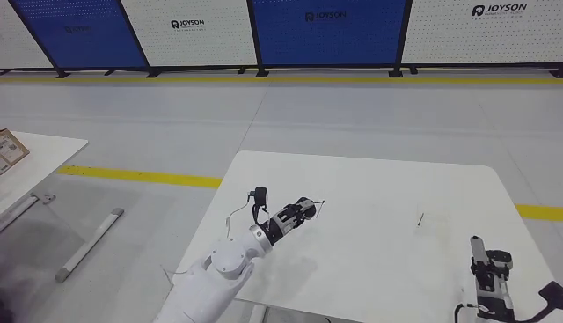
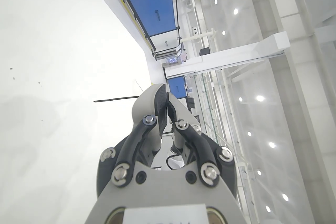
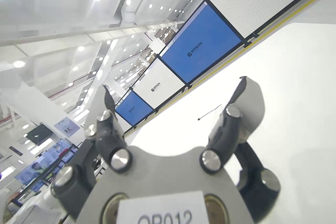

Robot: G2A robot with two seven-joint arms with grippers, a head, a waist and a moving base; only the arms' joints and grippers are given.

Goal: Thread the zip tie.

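- Left wrist view: left gripper (image 2: pixel 166 97) clamped on one tie (image 2: pixel 115 99), near table's (image 1: pixel 369 270) left edge.
- We see right gripper (image 3: pixel 174 87) spread, empty; second tie (image 3: pixel 210 112) lies toward right edge.
- We judge threading unstarted.

Seen from above, the left end effector (image 1: pixel 305 207) is over the bench (image 1: pixel 369 270) at nine o'clock from its middle, with the held zip tie (image 2: pixel 115 99) clamped in it. The loose zip tie (image 1: pixel 420 220) lies on the bench at three o'clock. The right end effector (image 1: pixel 486 251) is at four o'clock from that tie, apart from it.
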